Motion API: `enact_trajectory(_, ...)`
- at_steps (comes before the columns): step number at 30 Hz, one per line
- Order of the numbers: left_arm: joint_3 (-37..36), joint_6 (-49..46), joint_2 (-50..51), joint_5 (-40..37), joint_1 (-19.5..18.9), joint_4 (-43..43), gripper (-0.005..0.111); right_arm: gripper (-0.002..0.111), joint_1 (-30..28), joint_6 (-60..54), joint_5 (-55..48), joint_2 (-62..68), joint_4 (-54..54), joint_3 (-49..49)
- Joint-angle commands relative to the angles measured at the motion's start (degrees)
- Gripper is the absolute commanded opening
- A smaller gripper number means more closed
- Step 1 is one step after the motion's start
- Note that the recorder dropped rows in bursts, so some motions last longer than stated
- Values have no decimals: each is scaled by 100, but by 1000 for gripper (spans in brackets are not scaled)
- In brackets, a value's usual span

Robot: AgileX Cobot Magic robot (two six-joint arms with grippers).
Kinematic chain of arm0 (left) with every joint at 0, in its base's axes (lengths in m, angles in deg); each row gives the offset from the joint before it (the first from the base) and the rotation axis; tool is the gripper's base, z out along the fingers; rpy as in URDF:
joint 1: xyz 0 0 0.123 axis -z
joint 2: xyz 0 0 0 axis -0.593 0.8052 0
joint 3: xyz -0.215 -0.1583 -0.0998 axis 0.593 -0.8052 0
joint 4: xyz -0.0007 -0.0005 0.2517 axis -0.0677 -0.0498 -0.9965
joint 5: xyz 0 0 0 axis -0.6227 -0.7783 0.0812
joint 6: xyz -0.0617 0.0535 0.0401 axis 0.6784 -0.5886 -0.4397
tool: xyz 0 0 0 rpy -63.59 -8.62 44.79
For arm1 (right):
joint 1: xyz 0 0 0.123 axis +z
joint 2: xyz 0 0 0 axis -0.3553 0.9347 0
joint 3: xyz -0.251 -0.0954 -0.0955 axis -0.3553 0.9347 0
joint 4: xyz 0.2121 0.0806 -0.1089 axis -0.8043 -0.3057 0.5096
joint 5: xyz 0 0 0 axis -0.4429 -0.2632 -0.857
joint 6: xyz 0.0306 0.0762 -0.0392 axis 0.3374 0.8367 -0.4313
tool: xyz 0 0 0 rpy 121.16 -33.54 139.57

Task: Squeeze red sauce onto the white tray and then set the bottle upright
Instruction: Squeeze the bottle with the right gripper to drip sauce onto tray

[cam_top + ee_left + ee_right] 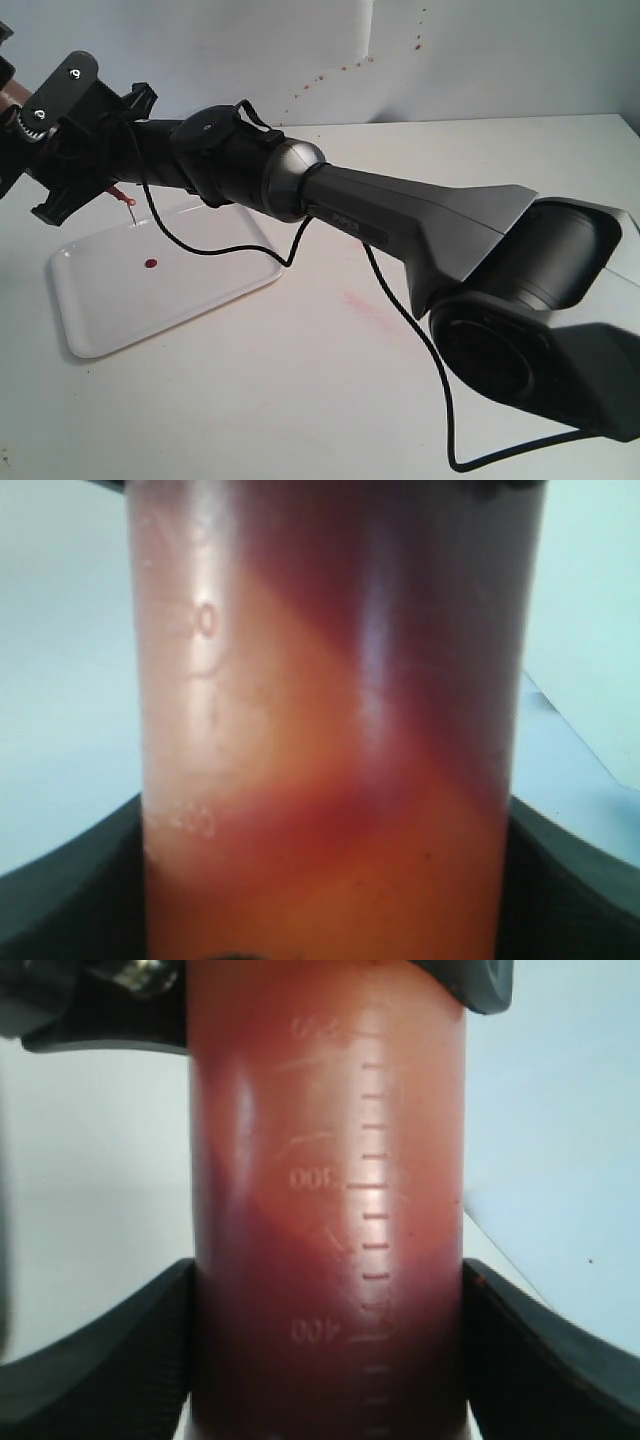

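The bottle (pixel 330 1210) is held in the air over the far edge of the tray (pixel 215 290), tipped so that its nozzle (pixel 122 194) points down at the white surface. That tilt is why the sauce (pixel 151 265) inside lies on a slant in both wrist views. It runs toward the outlet, and the orange-tinted wall is bare where it has drained away.

The right gripper (pixel 330 1350) is clenched on the bottle, one finger pressed to each side of the barrel. The left gripper (pixel 330 880) grasps it too, dark fingers flush against both walls. Two grips probably make sense here, one to steady the bottle and one to squeeze it.

The tray sits toward the left edge of the table (pixel 330 400), one long side angled to the front edge. One small round blob lies near the tray's middle. A thin red thread hangs from the nozzle toward the tray's far edge, so pouring looks under way or just ending.

My reading is that the squeeze step is largely met and standing the bottle upright is not yet done. That calls for turning the nozzle up first, since a drip could miss the tray. A pink smear (pixel 360 303) already marks the table right of the tray.
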Motion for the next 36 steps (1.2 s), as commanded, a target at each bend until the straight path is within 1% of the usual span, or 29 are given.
enact_trajectory(1, 37, 104, -104, 5, 22, 65, 0, 77, -21, 22, 287, -6, -28, -37)
enact_trajectory(2, 37, 104, -104, 5, 22, 65, 0, 92, -21, 22, 384, -6, -28, -37)
enact_trajectory(3, 37, 104, -104, 5, 22, 65, 0, 100, 17, 22, 503, -6, -28, -37)
enact_trajectory(4, 37, 104, -104, 5, 22, 65, 0, 105, 15, 22, 662, -6, -40, -37)
enact_trajectory(17, 37, 104, -104, 5, 22, 65, 0, 105, 20, 40, 496, -6, -48, -37)
enact_trajectory(25, 37, 115, -104, -2, 22, 65, 0, 105, 20, 146, 60, -6, -48, -37)
enact_trajectory(33, 37, 104, -104, -2, 22, 65, 0, 105, 20, 292, -44, -6, -48, -37)
enact_trajectory(34, 37, 104, -104, -2, 22, 65, 0, 105, 20, 304, -44, -6, -48, -37)
enact_trajectory(36, 37, 104, -104, -2, 22, 65, 0, 96, 20, 317, -44, -6, -48, -37)
